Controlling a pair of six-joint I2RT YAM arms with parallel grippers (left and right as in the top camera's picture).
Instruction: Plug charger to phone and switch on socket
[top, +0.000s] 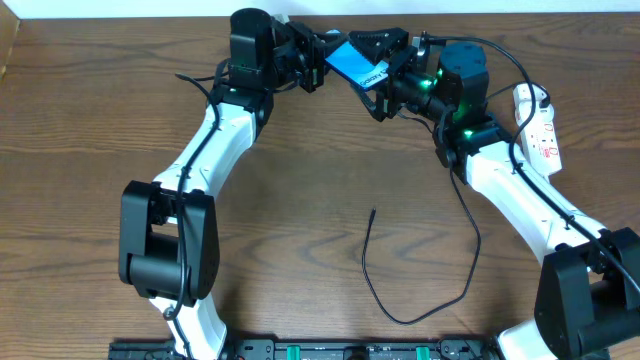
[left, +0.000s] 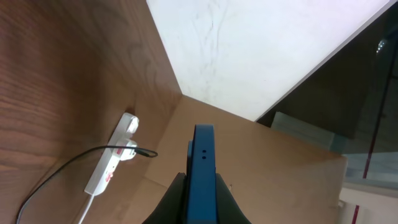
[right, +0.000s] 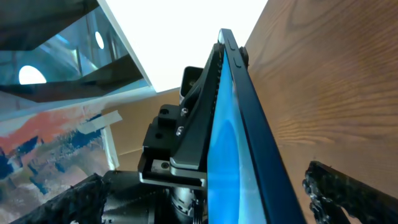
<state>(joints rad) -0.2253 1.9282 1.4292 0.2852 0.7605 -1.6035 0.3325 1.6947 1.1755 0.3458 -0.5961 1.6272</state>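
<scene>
The phone (top: 356, 65), with its bright blue screen, is held in the air at the back of the table. My left gripper (top: 322, 62) is shut on one end of it. The left wrist view shows its blue edge (left: 203, 162) clamped between the fingers (left: 202, 190). My right gripper (top: 377, 72) is open, with a finger on each side of the phone (right: 233, 155) and a gap to both. The charger's black cable (top: 372, 270) lies loose on the table, its free tip (top: 372, 212) pointing away from me. The white socket strip (top: 540, 125) lies at the right, and it also shows in the left wrist view (left: 111, 167).
The cable runs from the table's front middle up past the right arm to a white plug (left: 129, 149) on the strip. A white cord (left: 84, 211) leaves the strip's near end. A white wall and the table's back edge lie just behind the grippers.
</scene>
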